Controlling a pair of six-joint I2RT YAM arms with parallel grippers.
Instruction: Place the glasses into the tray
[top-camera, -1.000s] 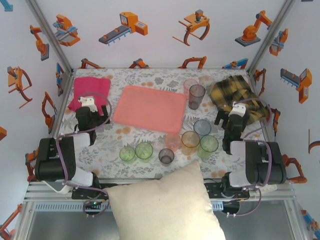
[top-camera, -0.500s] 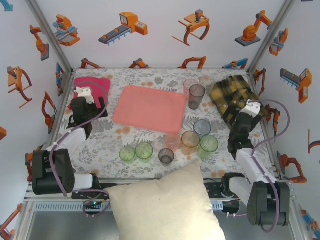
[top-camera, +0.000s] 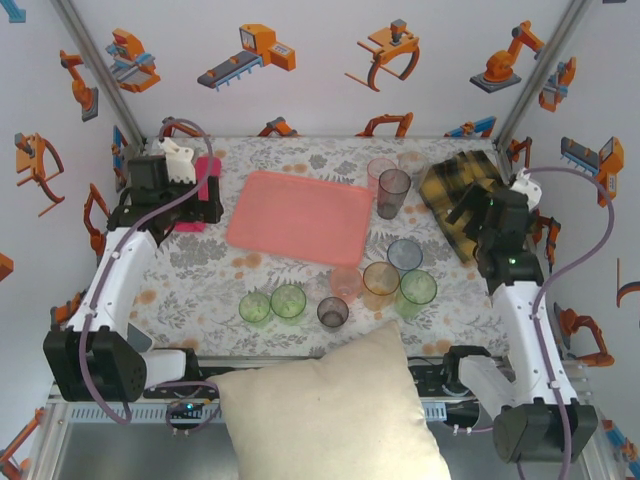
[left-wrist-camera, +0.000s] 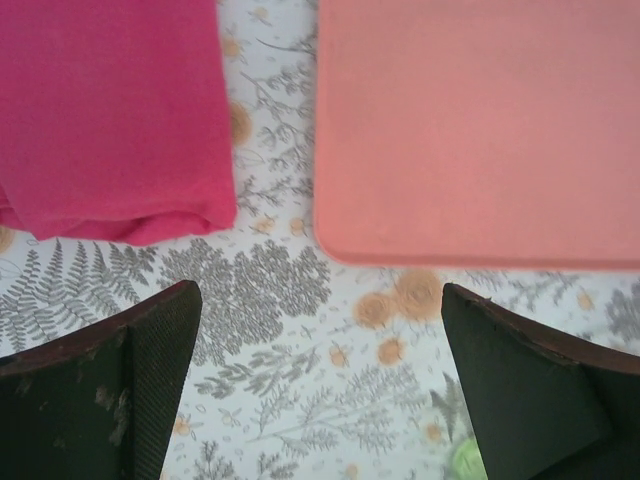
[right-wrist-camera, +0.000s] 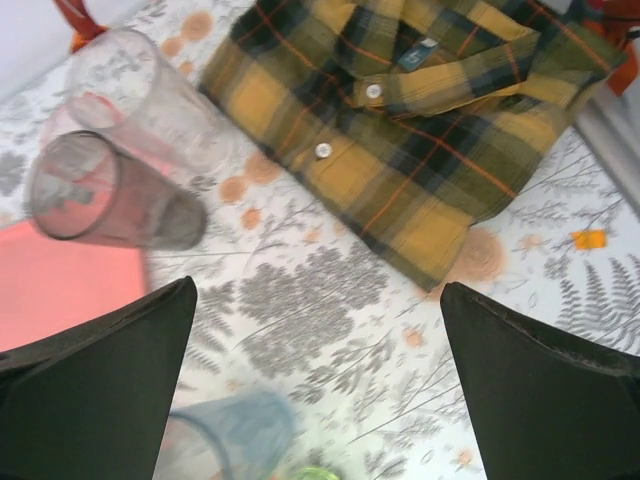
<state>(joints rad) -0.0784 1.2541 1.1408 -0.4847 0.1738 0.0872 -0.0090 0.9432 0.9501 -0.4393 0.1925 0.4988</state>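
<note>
1. Both arms have risen higher over the counter (top-camera: 300, 155) since a moment ago.
2. The left claw (top-camera: 203, 195) has moved up to the cloth (left-wrist-camera: 110, 110) in the far left corner.
3. The right claw (top-camera: 470, 207) has lifted up and now hangs by the shirt (right-wrist-camera: 400, 110).
4. The glasses (top-camera: 381, 278) and the tray (top-camera: 300, 218) have not moved.
5. Both claws are wide open and hold nothing.
6. The tray is flat, smooth and pink, with round corners. It lies in the middle of the counter with no glass on it.
7. The glasses are see-through cups, wider at the top. Three stand by the tray's far right corner. The others stand in a bunch in front of the tray.
8. The cloth is soft, dark pink and folded.
9. The shirt is yellow and dark checks, with small white buttons.
10. The counter has grey leaves and orange flowers on it.
11. A cream pillow (top-camera: 330, 410) covers the near edge.
12. From above, the left claw hides part of the cloth.
13. In the right wrist view, a blue glass is blurry and partly behind a finger.
14. In the left wrist view, a green bit at the bottom is too cut off to tell.
</note>
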